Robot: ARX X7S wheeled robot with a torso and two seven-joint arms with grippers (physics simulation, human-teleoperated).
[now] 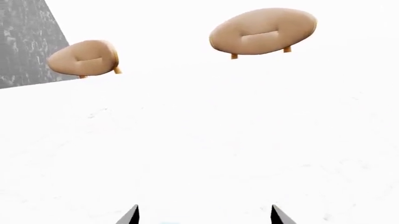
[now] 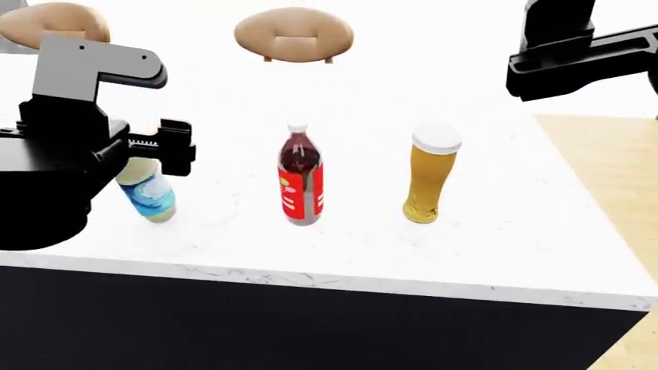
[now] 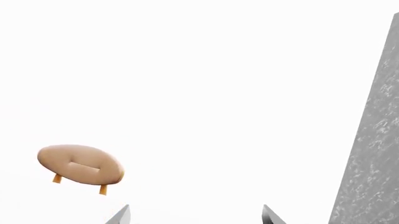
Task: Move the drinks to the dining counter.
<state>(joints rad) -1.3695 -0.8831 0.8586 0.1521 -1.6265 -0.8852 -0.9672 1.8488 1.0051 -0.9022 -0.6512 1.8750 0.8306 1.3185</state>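
The cola [image 2: 300, 179], beer [image 2: 430, 176] and cream bottle [image 2: 146, 191] all stand on the desk [image 2: 514, 231]. The left tool [image 1: 206, 217] is spread open around the cream bottle; the right tool [image 3: 194, 214] is open, empty. Withdrawing carelessly could tip that bottle.

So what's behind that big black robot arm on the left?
A cream bottle with a blue label stands on the white counter, beside the left gripper. The arm covers the bottle's cap and top, so no grip shows.
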